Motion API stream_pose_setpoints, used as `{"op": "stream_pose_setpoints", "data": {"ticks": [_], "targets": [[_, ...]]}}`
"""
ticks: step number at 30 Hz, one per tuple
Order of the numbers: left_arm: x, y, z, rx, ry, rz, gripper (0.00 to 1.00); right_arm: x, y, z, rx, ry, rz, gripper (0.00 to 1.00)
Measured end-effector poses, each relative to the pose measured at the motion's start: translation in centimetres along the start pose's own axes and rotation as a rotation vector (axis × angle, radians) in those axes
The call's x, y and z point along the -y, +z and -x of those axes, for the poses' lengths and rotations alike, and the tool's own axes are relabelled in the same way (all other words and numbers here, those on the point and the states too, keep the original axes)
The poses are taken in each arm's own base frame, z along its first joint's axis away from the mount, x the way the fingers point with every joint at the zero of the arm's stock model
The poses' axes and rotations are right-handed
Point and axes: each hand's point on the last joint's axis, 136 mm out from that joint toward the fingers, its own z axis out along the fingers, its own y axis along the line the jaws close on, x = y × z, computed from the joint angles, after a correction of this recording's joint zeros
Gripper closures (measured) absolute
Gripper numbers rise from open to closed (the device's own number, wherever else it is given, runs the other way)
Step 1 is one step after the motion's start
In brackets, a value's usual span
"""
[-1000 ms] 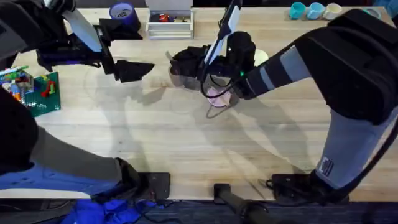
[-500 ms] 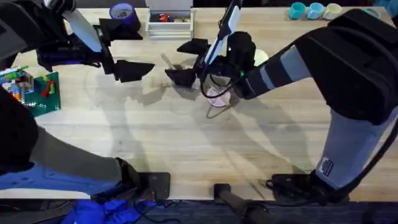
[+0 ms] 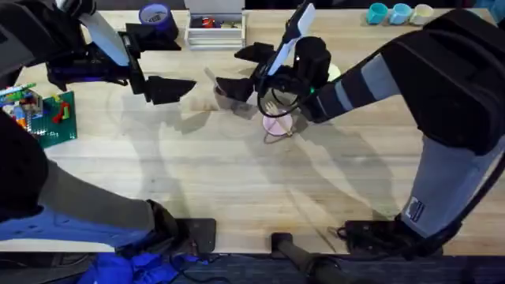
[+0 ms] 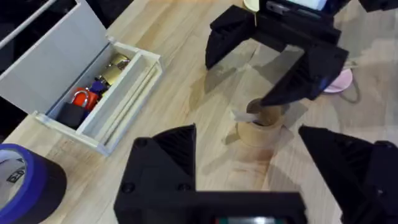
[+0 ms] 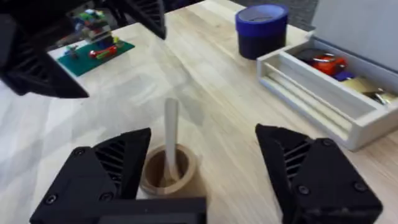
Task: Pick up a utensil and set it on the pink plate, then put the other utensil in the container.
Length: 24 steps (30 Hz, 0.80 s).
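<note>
Right gripper (image 5: 202, 180) hangs over the container (image 5: 166, 169) with its fingers spread wide and nothing between them. One black finger stands on each side of the cup without touching it. Inside that brown cup stands the spoon (image 5: 170, 140). Its handle sticks up out of the rim and leans a little, and the bowl end is down in the cup where it cannot be seen.

From the left wrist the same container (image 4: 259, 124) sits just under the right gripper's dark fingers, and a pale sliver of the spoon is hard to make out there. From overhead the container (image 3: 223, 95) is half covered by the right gripper (image 3: 245, 69).

On the side of the cup away from the left arm, the pink plate (image 3: 278, 124) peeks out from beneath the right arm. Cabling crosses it, but the fork can be seen lying on it.

Well away from the container on the other side, the left gripper (image 3: 162, 61) hovers open and empty. Beyond the container lie the white tray (image 5: 323, 87) and the blue roll of tape (image 5: 261, 30).
</note>
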Motion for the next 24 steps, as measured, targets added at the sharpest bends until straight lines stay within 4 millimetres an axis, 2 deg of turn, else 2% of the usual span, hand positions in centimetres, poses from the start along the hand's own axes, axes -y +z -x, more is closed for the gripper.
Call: {"op": "stream_pose_setpoints", "data": {"ticks": [5, 11, 17, 24], "targets": [[0.0, 0.0, 0.0, 0.000, 0.000, 0.000, 0.006, 1.6, -0.6, -0.2, -0.038, 0.040, -0.065, 0.006], [0.0, 0.0, 0.0, 0.000, 0.000, 0.000, 0.006, 3.5, -2.3, 1.1, -0.089, 0.078, -0.156, 0.006], [0.0, 0.0, 0.0, 0.000, 0.000, 0.000, 0.007, 5.4, -5.2, 2.1, -0.188, 0.107, -0.290, 0.005], [0.0, 0.0, 0.0, 0.000, 0.000, 0.000, 0.007, 5.5, -9.9, 3.0, -0.337, 0.157, -0.418, 0.005]]}}
